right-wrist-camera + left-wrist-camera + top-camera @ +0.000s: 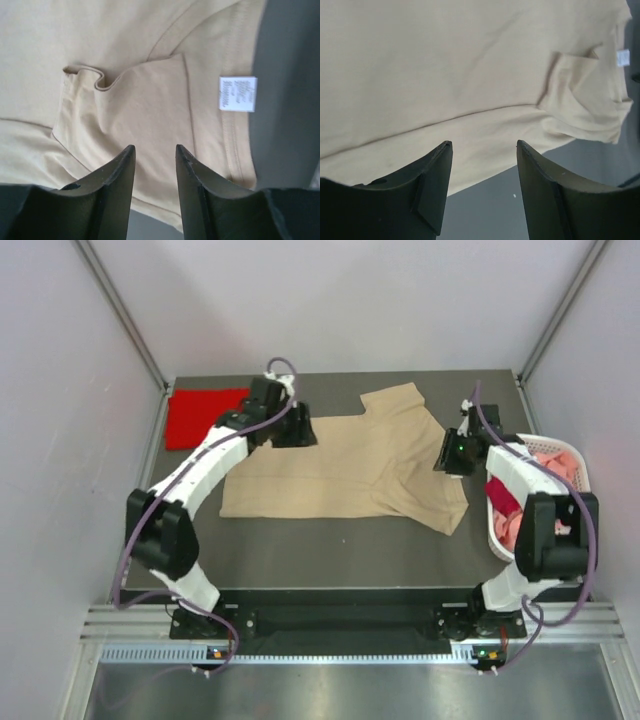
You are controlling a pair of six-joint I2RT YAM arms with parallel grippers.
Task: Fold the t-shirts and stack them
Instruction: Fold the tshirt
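Observation:
A tan t-shirt (350,465) lies spread flat across the dark table, one sleeve folded in over its body (135,110). My left gripper (293,430) hovers over its far-left edge. In the left wrist view the left gripper (484,145) stands open, with only the tan t-shirt (445,75) and bare table below. My right gripper (452,453) hangs over the shirt's right side by the collar. The right wrist view shows the right gripper (155,147) open and empty above the cloth, near a white label (238,93). A folded red t-shirt (205,415) rests at the far-left corner.
A white slotted basket (578,456) stands at the table's right edge beside the right arm, holding pink shirts (555,462) and a red one (500,492). Grey walls close in the table on the left, right and back.

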